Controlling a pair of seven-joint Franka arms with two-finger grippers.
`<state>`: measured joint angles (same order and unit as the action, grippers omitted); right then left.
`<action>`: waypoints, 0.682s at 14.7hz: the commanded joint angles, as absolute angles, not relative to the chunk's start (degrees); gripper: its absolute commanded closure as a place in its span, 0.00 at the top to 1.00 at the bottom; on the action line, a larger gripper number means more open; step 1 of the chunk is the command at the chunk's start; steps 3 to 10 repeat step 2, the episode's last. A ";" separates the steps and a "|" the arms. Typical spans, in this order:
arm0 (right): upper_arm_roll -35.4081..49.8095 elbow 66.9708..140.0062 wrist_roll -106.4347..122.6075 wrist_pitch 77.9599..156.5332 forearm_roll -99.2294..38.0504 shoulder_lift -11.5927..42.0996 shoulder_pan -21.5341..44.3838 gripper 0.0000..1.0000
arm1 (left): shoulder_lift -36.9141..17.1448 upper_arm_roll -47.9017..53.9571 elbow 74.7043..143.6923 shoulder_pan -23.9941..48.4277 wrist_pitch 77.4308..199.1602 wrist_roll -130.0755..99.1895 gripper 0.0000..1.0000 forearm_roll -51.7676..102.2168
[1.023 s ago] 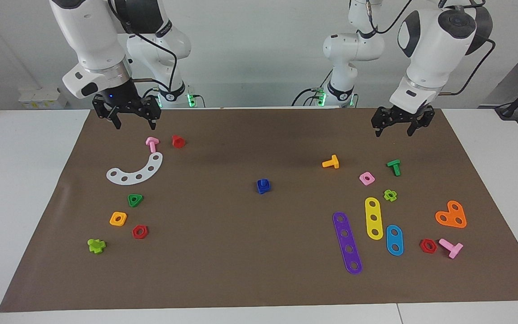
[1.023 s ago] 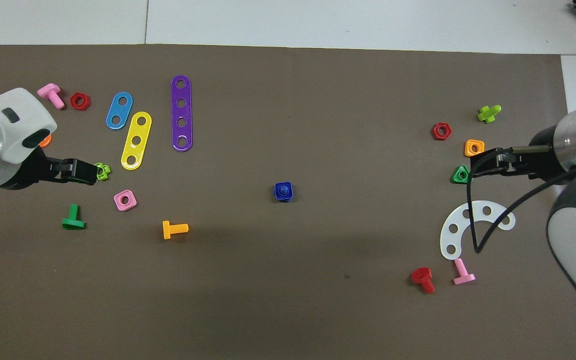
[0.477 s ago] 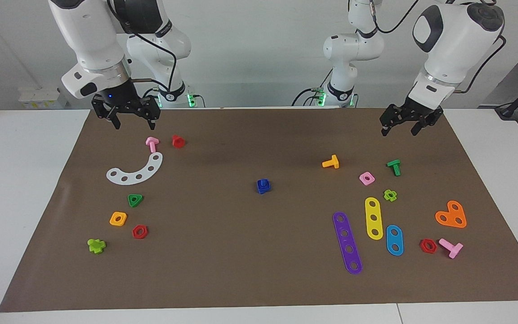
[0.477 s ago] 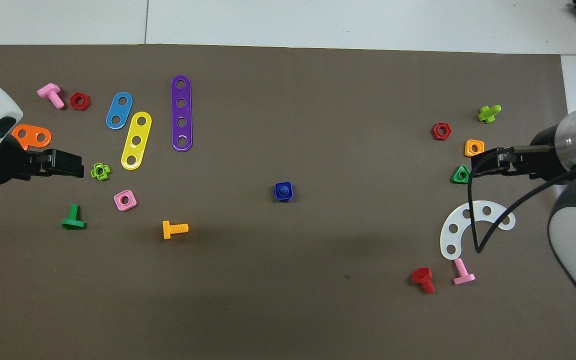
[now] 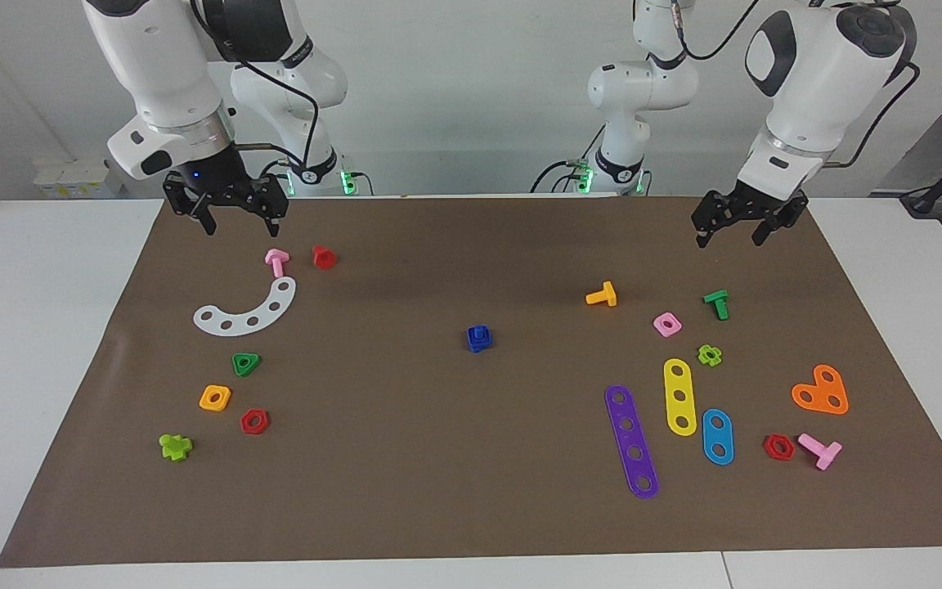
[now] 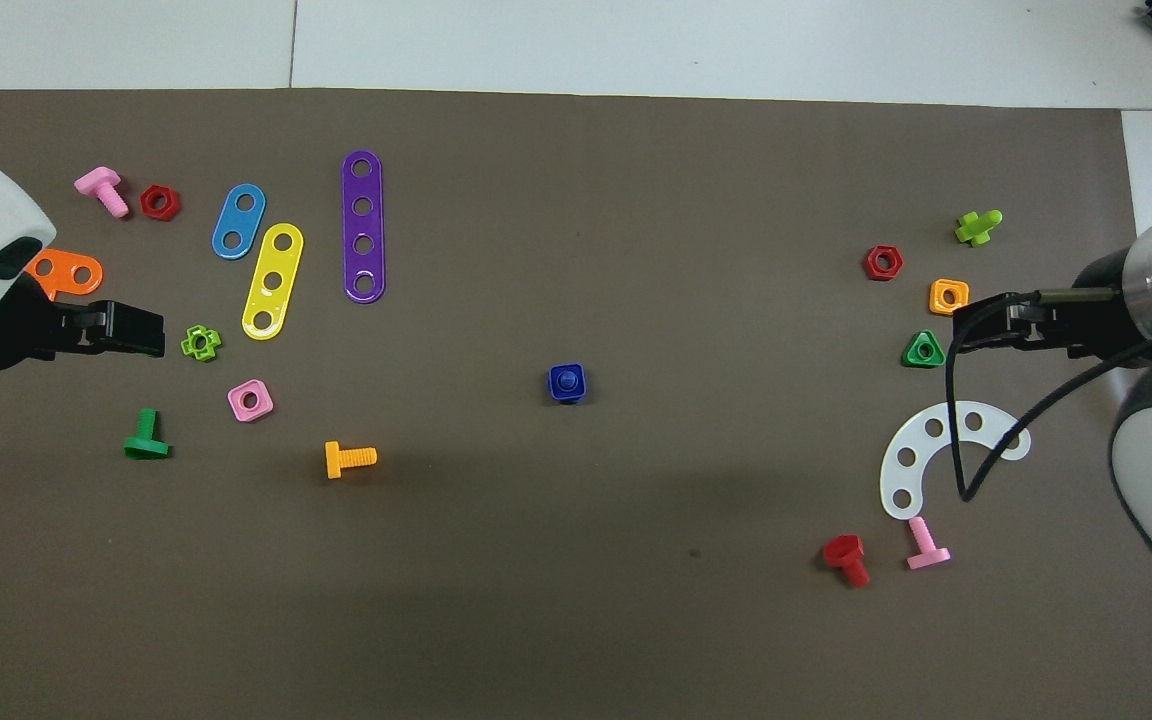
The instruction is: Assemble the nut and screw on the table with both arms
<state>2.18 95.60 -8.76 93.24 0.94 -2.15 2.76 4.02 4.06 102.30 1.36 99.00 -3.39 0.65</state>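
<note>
**Blue nut and screw sit joined at mid-worktop, both arms raised at its two ends**

No brand, label or writing can be read on any part.

The nut (image 5: 479, 341) is a small dark blue square piece lying flat at the middle of the worktop (image 5: 405, 491), well apart from every edge of the brown sheet. The screw (image 5: 479, 332) is the same dark blue; its round stem end stands up through the nut's centre hole. Its head is hidden beneath, so its shape probably cannot be judged here.

The left gripper (image 5: 738, 228) hangs in the air over the sheet's side at the left arm's end, about midway between front and back, its jaws open and empty. The arm bends down from a raised elbow, the gripper pointing straight down.

The right gripper (image 5: 226, 213) hangs over the sheet's side at the right arm's end, about midway between front and back, near a green nut. Its jaws point down, spread and empty.

Coloured toy nuts, bolts and strips lie scattered at both ends.
</note>
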 commanded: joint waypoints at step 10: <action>2.29 95.71 -8.53 92.99 0.88 -2.37 1.58 1.00 | 4.22 4.22 101.69 1.67 99.05 -3.25 1.00 -0.88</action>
